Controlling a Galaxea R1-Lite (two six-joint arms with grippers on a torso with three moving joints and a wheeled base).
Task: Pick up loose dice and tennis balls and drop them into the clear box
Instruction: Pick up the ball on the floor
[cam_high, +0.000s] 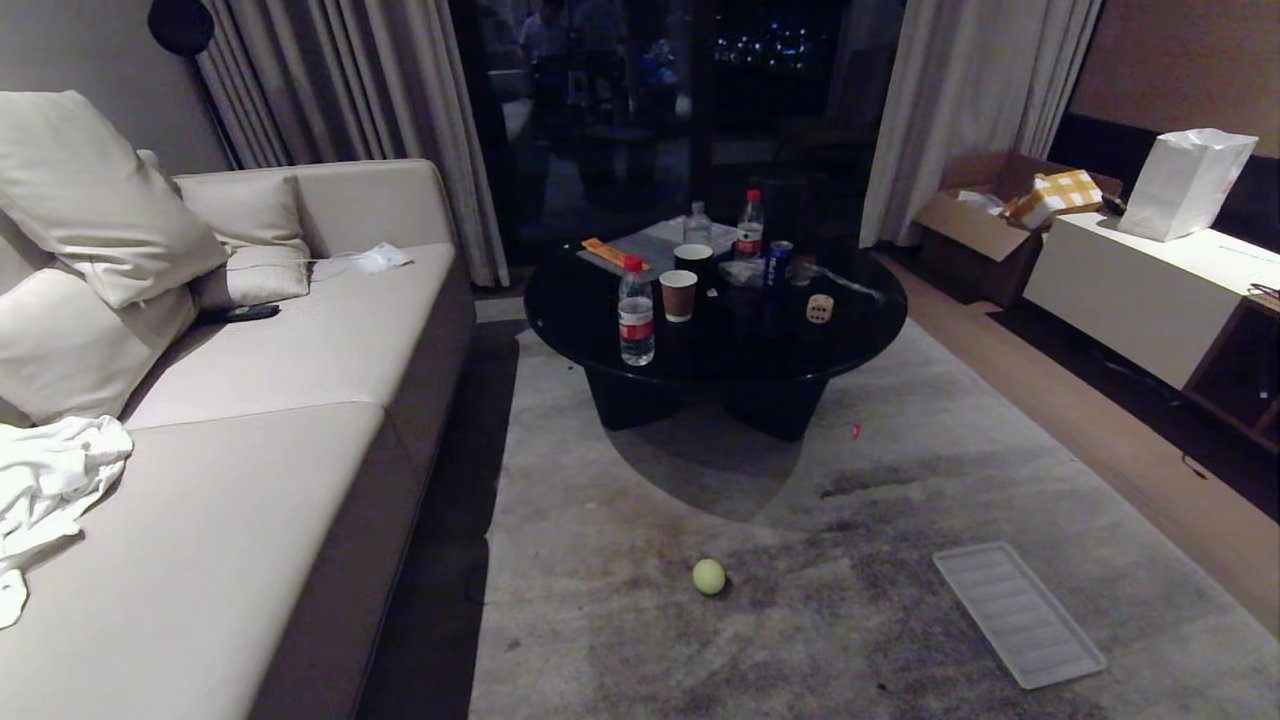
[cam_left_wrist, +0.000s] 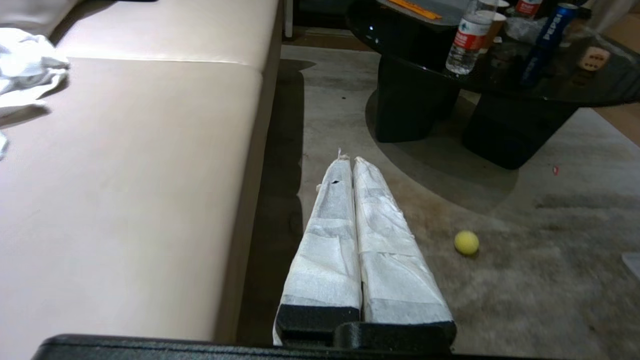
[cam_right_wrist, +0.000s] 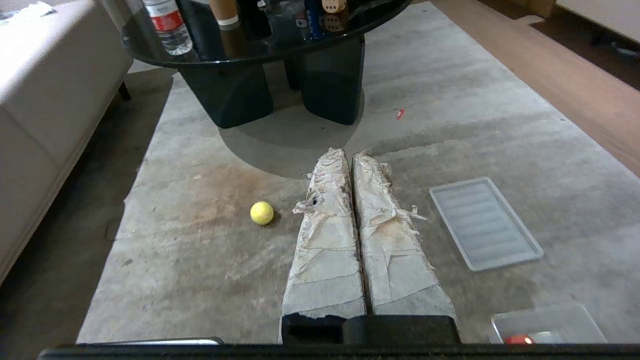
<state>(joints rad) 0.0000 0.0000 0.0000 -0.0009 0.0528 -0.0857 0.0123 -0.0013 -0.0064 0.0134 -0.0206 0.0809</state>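
Observation:
One yellow-green tennis ball (cam_high: 709, 576) lies on the grey rug in front of the round table, also visible as the ball (cam_left_wrist: 466, 242) (cam_right_wrist: 262, 213) in both wrist views. A beige die (cam_high: 819, 308) with dark pips rests on the black table near its right edge. A corner of the clear box (cam_right_wrist: 560, 320) shows on the rug close under the right arm, with a small red piece in it. My left gripper (cam_left_wrist: 351, 160) and right gripper (cam_right_wrist: 349, 153) are both shut and empty, held above the rug short of the ball. Neither arm appears in the head view.
A ribbed whitish lid (cam_high: 1018, 612) lies on the rug to the right. The black table (cam_high: 860, 330) carries bottles, paper cups and a can. A beige sofa (cam_high: 250, 450) runs along the left. A white cabinet (cam_high: 1140, 290) and a cardboard box (cam_high: 975, 235) stand at the right.

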